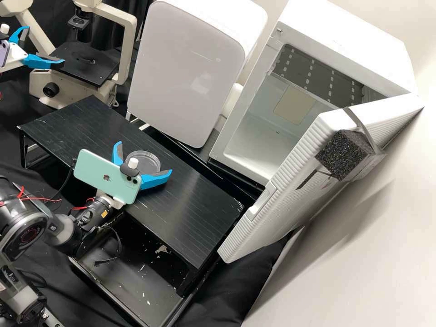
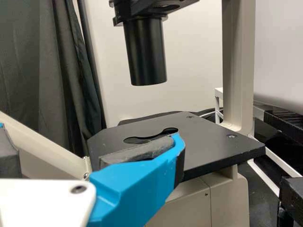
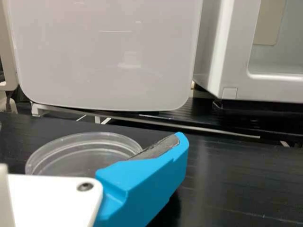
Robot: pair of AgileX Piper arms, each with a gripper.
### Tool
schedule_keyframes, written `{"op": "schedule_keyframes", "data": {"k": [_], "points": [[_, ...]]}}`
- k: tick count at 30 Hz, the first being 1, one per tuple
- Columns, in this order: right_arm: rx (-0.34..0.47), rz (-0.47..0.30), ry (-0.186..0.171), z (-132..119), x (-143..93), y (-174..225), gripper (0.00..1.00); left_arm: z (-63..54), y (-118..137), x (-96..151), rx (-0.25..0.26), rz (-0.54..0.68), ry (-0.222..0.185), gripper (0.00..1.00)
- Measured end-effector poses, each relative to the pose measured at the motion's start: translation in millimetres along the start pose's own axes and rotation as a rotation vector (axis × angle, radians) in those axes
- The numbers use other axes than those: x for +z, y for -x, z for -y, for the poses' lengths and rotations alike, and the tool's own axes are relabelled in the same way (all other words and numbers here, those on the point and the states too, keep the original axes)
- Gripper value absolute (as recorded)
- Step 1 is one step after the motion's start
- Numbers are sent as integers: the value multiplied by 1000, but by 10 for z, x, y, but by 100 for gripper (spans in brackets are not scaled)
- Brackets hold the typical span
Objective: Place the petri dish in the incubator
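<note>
A: ok so what's the right gripper (image 1: 144,157) up to? Got hold of anything?
B: nah, the two blue fingers are spread wide. The petri dish (image 1: 147,160) sits between them, flat on the black stand (image 1: 195,209). Can't tell if either finger touches the rim, but they're not closed on it.
A: anything strapped to that arm?
B: yep, a mint-green phone (image 1: 102,175), just behind the fingers.
A: and the left gripper (image 1: 45,45)?
B: also wide open, nothing in it, right near the stage of the microscope (image 1: 88,66).
A: what's past the stand?
B: a white cabinet (image 1: 186,72) with a smooth pale front, then the incubator (image 1: 345,36) beside it. The incubator door (image 1: 272,204) is hanging open, with a chunk of black foam (image 1: 340,154) strapped on the outside.
A: so the dish isn't in there?
B: nope, it's out on the stand, well apart from the opening.
</note>
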Motion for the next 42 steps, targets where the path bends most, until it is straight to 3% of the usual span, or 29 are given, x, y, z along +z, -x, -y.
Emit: {"op": "schedule_keyframes", "data": {"k": [13, 14, 42], "points": [[-34, 23, 11, 77, 63, -27, 100, 0, 0, 0, 0, 0, 0, 100], [-34, 23, 11, 77, 63, -27, 0, 0, 0, 0, 0, 0, 0, 100], [-33, 25, 9, 80, 74, -30, 0, 0, 0, 0, 0, 0, 0, 100]]}}
